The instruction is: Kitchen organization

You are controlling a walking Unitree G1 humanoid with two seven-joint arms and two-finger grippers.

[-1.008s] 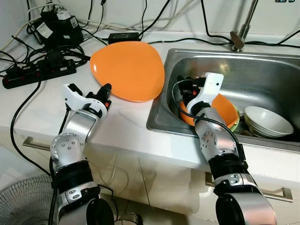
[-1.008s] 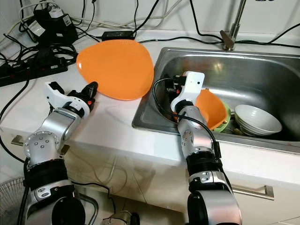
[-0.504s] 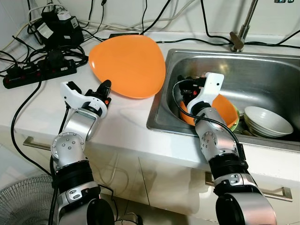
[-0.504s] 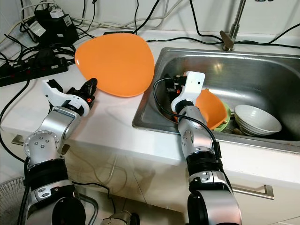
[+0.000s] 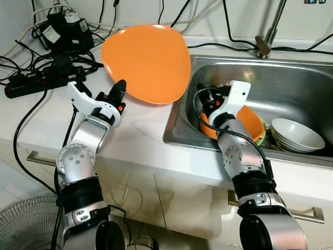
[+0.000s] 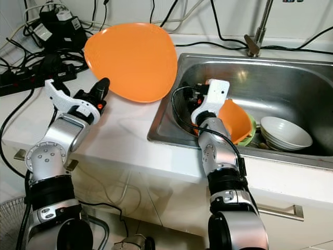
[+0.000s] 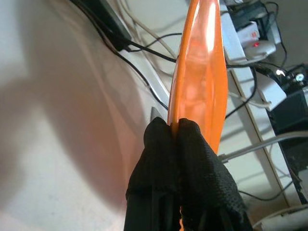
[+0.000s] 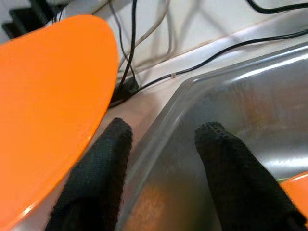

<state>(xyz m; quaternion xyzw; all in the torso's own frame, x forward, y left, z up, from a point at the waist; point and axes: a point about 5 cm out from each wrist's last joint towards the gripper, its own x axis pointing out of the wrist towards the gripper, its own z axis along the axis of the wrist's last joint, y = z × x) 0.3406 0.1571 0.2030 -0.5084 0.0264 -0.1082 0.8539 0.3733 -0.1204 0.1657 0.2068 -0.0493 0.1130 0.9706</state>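
White kitchen counter (image 5: 135, 140) beside a steel sink (image 5: 291, 83): the left gripper (image 5: 118, 92) pinches the lower rim of a big orange plate (image 5: 148, 62), lifted and tilted over the counter. It looks rigid, light and slick, so a deeper rim grip seems safer. The right gripper (image 8: 163, 159) hangs spread apart, empty, above the sink.

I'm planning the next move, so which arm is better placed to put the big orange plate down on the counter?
Left. The left gripper is already shut on the orange plate, tilted above the counter. The right gripper is held open above the sink.

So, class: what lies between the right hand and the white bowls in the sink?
An orange bowl, nested in a green one, seen in both eye views.
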